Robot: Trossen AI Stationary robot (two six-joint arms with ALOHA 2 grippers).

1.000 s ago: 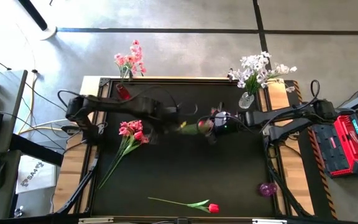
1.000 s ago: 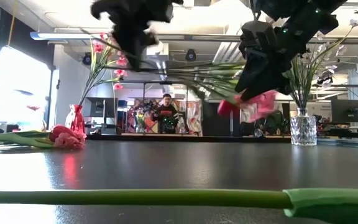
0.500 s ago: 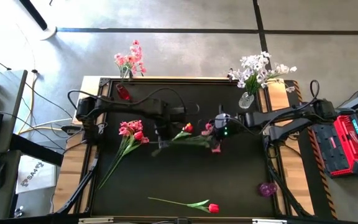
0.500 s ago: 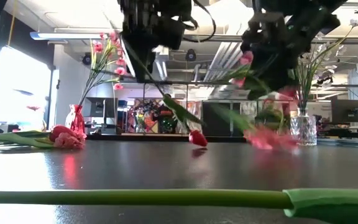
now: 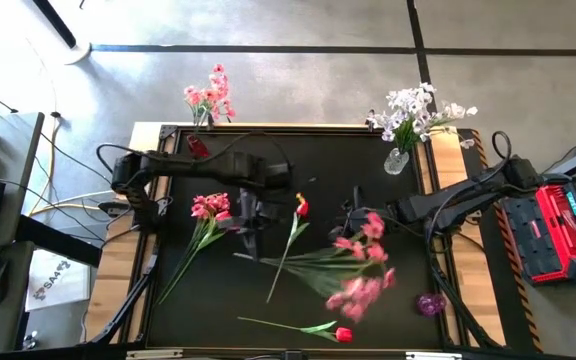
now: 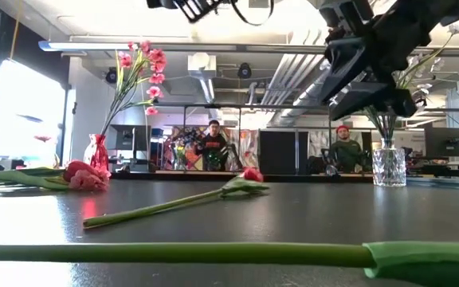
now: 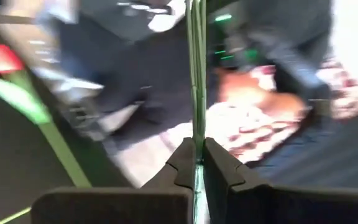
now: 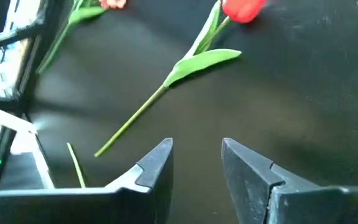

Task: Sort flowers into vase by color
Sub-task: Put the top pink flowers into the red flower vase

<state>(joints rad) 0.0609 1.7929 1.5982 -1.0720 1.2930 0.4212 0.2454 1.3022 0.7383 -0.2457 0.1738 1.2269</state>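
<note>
My left gripper (image 5: pixel 253 232) hangs over the table's middle, shut on the thin green stem of a pink spray (image 5: pixel 361 275), whose blossoms reach toward the near right. A red tulip (image 5: pixel 301 208) lies flat on the black table, its stem (image 6: pixel 166 207) pointing toward the near edge. My right gripper (image 5: pixel 354 218) stands open just right of the tulip, with nothing between its fingers (image 8: pixel 157 162). At the back stand a red vase (image 5: pixel 198 148) with pink blossoms and a clear vase (image 5: pixel 396 160) with white blossoms. My left gripper pinches the pink spray's green stem (image 7: pixel 197 118) between its two fingertips, close to the cut end. The stem runs straight on from the fingertips, along the way they point, out to the blossoms (image 7: pixel 253 118). The spray is lifted clear of the table.
A bunch of pink and red flowers (image 5: pixel 211 210) lies at the left. Another red tulip (image 5: pixel 342 335) lies along the near edge. A small purple vase (image 5: pixel 430 303) stands at the near right. People sit in the room beyond the table.
My left gripper has turned about and swung the pink spray from the middle toward the near right. The red tulip has come out of the held bunch, tipped head down onto the table and now lies flat. My right gripper has swung toward the near edge.
</note>
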